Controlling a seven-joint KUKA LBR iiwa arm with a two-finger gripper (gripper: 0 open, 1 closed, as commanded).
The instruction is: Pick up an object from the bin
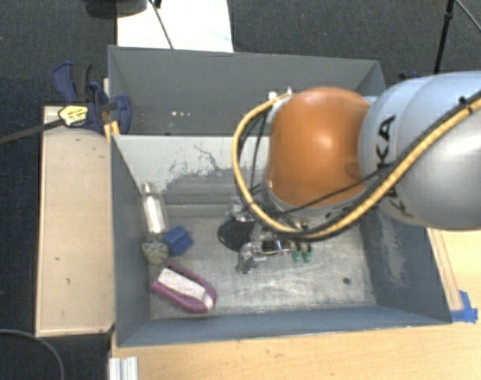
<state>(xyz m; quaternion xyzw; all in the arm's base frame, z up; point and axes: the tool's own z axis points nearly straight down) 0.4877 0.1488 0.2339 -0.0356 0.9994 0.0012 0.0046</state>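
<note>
- Gripper [252,252] sits low at the middle of the bin [225,93], under the orange cover [316,145]; I cannot tell how wide it is
- Small black thing [231,233] lies just beside it; it is probably light and stiff, so pinch across its narrow sides

End effector [252,252] largely hidden beneath orange cover [316,145]; arm [438,157] cut off at right edge.

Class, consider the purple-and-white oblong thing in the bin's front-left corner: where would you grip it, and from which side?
Probably across the middle of the purple-and-white oblong thing, coming from above: it lies flat, long and narrow, with bare bin floor on either side of its middle.
</note>
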